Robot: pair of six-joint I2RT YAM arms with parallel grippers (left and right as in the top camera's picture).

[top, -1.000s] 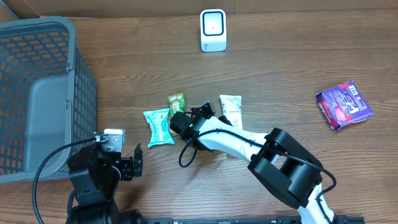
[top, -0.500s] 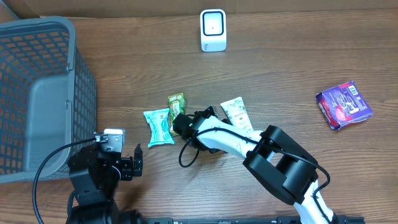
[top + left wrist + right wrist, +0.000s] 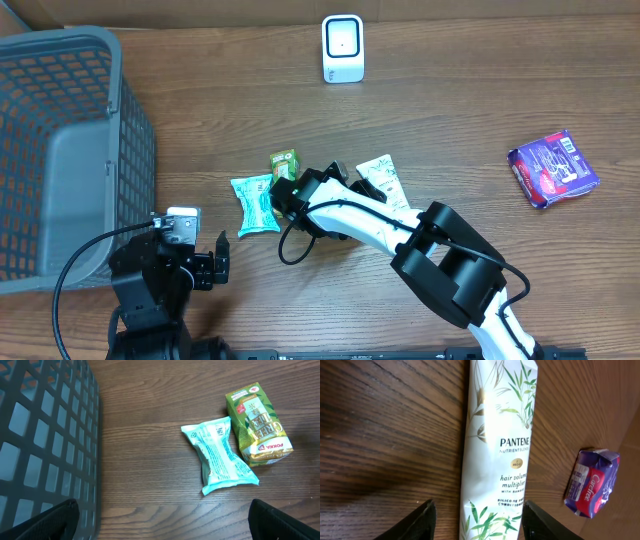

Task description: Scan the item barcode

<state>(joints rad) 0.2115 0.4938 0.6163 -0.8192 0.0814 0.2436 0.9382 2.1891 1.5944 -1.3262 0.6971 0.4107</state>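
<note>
Right wrist view: right gripper [image 3: 479, 515] stands released astride the Pantene tube [image 3: 497, 435], not grasping it; pickup step, I judge. Next it should clench.

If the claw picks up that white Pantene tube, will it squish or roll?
The white plastic Pantene tube probably dents a little, since it looks like a soft squeeze tube. It lies flat, so it likely won't roll. Its smooth skin may be slippery.

The basket [image 3: 138, 160] blocks the left; bare table [image 3: 450, 100] surrounds the scanner [image 3: 342, 48].
</note>
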